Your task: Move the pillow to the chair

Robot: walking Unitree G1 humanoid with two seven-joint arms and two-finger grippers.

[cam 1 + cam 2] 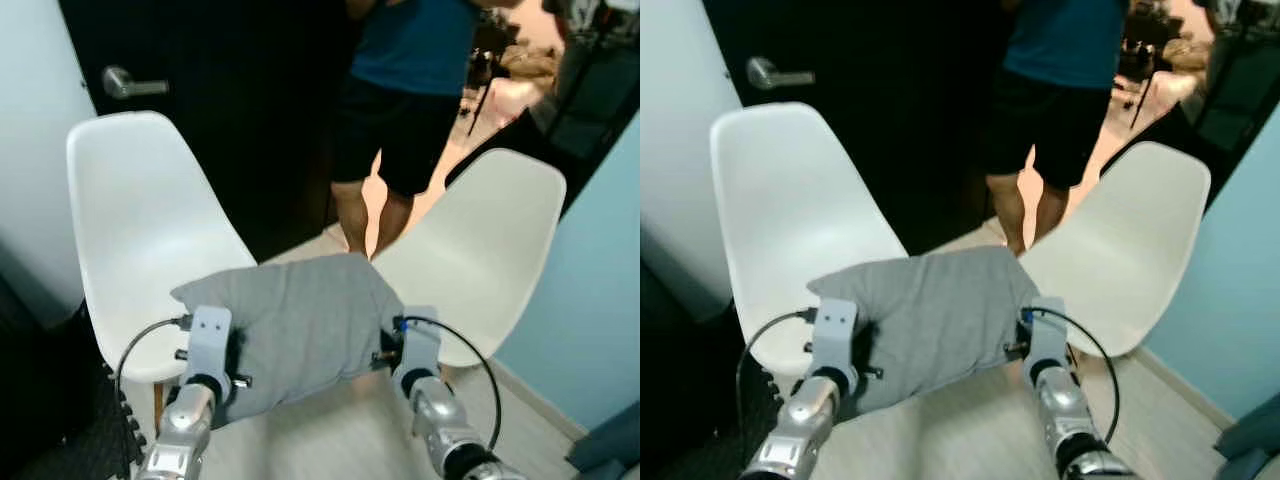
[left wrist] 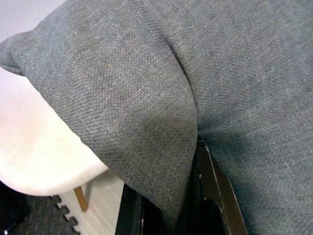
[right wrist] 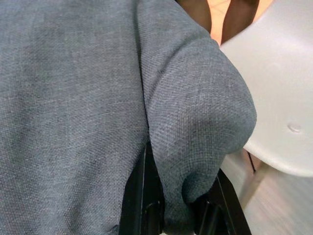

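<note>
Both tools clamped on the grey pillow (image 1: 295,325), held in the air in front of me: left tool (image 1: 228,362) pinches its 8 o'clock edge, right tool (image 1: 388,345) its 3 o'clock edge. In both wrist views fabric bunches between near-closed fingers (image 3: 142,196). Judgement: light, soft, floppy; sags between grips, so edge pinches should hold, corners may slip. Beyond, left white chair (image 1: 140,230) at 10 o'clock, right white chair (image 1: 485,250) at 2 o'clock; pillow overlaps both seats' near edges. Farther, a person's legs (image 1: 375,215) at 12 o'clock, dark door with handle (image 1: 125,82) at 11.
</note>
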